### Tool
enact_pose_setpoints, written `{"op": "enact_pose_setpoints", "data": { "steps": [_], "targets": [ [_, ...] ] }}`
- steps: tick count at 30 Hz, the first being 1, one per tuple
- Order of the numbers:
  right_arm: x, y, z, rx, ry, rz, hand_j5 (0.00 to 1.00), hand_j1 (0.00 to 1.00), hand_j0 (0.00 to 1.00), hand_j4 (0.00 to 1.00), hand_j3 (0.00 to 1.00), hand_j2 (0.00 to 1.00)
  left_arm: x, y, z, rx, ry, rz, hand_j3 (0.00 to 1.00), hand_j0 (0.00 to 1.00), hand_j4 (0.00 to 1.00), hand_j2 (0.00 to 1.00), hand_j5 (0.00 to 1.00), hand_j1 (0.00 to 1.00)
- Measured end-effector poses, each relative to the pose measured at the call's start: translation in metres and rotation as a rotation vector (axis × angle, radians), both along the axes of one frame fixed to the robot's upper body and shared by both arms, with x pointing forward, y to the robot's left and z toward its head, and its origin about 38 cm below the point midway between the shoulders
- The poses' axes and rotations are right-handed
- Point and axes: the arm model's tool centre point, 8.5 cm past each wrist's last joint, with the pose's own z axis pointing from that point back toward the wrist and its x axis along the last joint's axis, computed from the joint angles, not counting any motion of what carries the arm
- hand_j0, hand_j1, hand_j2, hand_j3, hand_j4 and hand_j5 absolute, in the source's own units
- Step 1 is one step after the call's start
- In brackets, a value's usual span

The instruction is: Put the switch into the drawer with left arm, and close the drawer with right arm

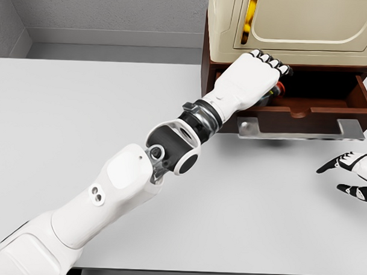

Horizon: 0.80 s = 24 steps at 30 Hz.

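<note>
My left arm reaches from the lower left across the table to the open brown drawer (361,94) at the upper right. The left hand (265,73) hovers over the drawer's left part with its fingers curled downward. Under the palm a small piece of the switch (277,88) shows, dark with red and yellow; the hand hides the rest of it. The drawer stands pulled out, its grey metal handle (301,129) facing me. My right hand (353,175) rests at the right edge of the picture, below the drawer front, with its fingers spread and holding nothing.
A cream cabinet (308,27) with a rounded door sits on top of the drawer unit at the back right. The grey table (81,122) runs left and forward from it. A grey wall closes the back.
</note>
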Motion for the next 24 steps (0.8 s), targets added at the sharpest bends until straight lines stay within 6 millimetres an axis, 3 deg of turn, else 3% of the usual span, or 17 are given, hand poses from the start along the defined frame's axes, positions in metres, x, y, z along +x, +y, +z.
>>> {"op": "enact_pose_setpoints", "data": {
  "steps": [4, 8, 12, 15, 18, 22, 24],
  "targets": [
    [0.000, -0.001, 0.000, -0.001, 0.001, -0.003, 0.67, 0.67, 0.67, 0.67, 0.67, 0.67, -0.008, -0.001, 0.007, -0.022, -0.009, -0.020, 0.88, 0.88, 0.88, 0.88, 0.88, 0.88],
    [0.000, -0.002, -0.001, 0.000, 0.002, -0.007, 0.66, 0.66, 0.66, 0.66, 0.66, 0.66, -0.027, -0.003, 0.031, -0.091, -0.040, -0.088, 0.94, 0.94, 0.94, 0.94, 0.94, 0.94],
    [0.005, -0.002, 0.006, 0.008, -0.020, -0.008, 0.66, 0.66, 0.66, 0.66, 0.66, 0.66, -0.027, 0.013, 0.050, -0.155, -0.049, -0.194, 0.94, 0.94, 0.94, 0.94, 0.94, 0.94],
    [0.006, -0.001, 0.008, 0.013, -0.024, -0.008, 0.66, 0.66, 0.66, 0.66, 0.66, 0.66, -0.020, 0.058, 0.055, -0.196, -0.034, -0.349, 0.94, 0.94, 0.94, 0.94, 0.94, 0.94],
    [0.006, -0.001, 0.007, 0.016, -0.024, -0.006, 0.66, 0.66, 0.66, 0.66, 0.66, 0.66, -0.023, 0.123, 0.039, -0.264, 0.006, -0.489, 0.94, 0.94, 0.94, 0.94, 0.94, 0.94],
    [0.009, 0.002, 0.012, 0.025, -0.045, -0.003, 0.65, 0.65, 0.65, 0.65, 0.65, 0.65, -0.022, 0.219, 0.048, -0.389, 0.040, -0.496, 0.94, 0.94, 0.94, 0.94, 0.94, 0.94],
    [0.010, 0.003, 0.013, 0.029, -0.050, -0.002, 0.65, 0.65, 0.65, 0.65, 0.65, 0.65, -0.027, 0.259, 0.041, -0.445, 0.103, -0.468, 0.94, 0.94, 0.94, 0.94, 0.94, 0.94]
  ]
}}
